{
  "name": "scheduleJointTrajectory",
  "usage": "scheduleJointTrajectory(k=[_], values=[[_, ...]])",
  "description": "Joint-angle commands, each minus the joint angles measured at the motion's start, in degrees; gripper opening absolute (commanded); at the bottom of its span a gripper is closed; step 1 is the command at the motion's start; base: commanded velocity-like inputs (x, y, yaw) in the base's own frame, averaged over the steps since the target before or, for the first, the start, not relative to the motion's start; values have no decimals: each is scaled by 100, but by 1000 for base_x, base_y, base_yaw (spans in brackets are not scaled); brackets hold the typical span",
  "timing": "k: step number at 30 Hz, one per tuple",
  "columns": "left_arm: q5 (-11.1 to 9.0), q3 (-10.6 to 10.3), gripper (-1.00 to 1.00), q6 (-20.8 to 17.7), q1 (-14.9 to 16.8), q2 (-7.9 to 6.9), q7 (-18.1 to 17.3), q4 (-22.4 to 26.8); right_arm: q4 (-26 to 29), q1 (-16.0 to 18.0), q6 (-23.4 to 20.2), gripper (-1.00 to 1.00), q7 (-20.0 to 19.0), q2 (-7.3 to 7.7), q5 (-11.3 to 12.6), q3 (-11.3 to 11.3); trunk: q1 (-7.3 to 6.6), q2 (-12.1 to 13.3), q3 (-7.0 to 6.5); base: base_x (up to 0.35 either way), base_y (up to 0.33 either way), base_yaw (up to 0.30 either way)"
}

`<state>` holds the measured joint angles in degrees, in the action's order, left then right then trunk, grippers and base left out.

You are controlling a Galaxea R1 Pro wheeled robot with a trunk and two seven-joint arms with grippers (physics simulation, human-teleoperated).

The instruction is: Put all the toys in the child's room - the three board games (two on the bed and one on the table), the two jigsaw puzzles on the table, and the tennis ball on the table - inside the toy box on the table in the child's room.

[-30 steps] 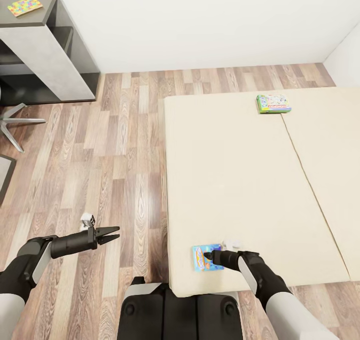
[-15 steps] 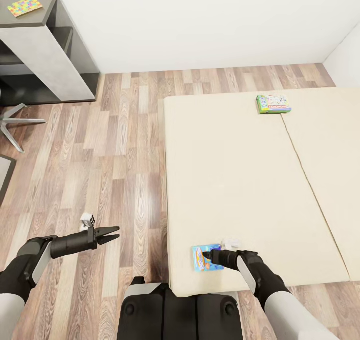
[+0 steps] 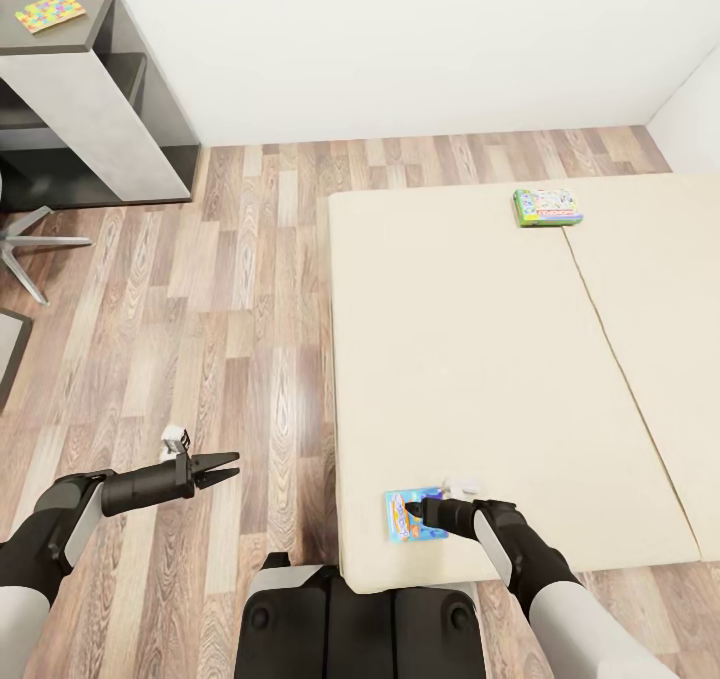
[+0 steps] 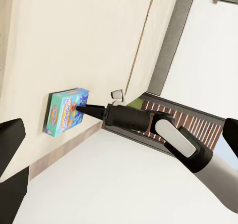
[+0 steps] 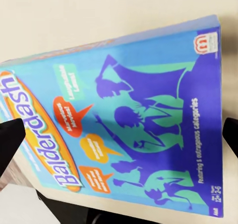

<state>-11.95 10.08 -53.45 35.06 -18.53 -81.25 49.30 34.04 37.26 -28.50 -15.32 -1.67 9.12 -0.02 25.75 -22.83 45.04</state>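
A blue cartoon board game point(image 3: 402, 517) lies flat near the front left corner of the cream bed point(image 3: 480, 359). My right gripper point(image 3: 412, 510) hovers right over it, open. In the right wrist view the box cover point(image 5: 139, 115) spans the gap between the two spread fingertips point(image 5: 10, 140). The left wrist view shows the same box point(image 4: 62, 112) with the right gripper's tip point(image 4: 79, 108) at its edge. A pale green board game point(image 3: 547, 206) lies at the bed's far side. My left gripper point(image 3: 230, 466) hangs open over the wood floor, holding nothing.
A multicoloured jigsaw puzzle point(image 3: 50, 12) lies on a dark-topped shelf unit point(image 3: 95, 89) at the far left against the white wall. A chair base point(image 3: 30, 244) stands below it. Wood floor point(image 3: 240, 289) lies between the unit and the bed.
My right gripper has edged slightly left over the blue board game. The left arm and the games have not moved.
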Motion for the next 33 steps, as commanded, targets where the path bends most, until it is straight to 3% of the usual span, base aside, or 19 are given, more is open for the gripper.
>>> scheduleJointTrajectory(k=[1, 33], values=[[-9, 0, 100, -60, 1, -1, -14, 1, 9, 0, -37, 100, 9, 0, 47, -2, 3, -8, 6, 0, 5, 0], [-9, 2, 100, -60, 1, -1, -14, 1, 6, 9, -52, 100, 11, 0, 55, -7, 3, -8, 6, 0, 32, 0]])
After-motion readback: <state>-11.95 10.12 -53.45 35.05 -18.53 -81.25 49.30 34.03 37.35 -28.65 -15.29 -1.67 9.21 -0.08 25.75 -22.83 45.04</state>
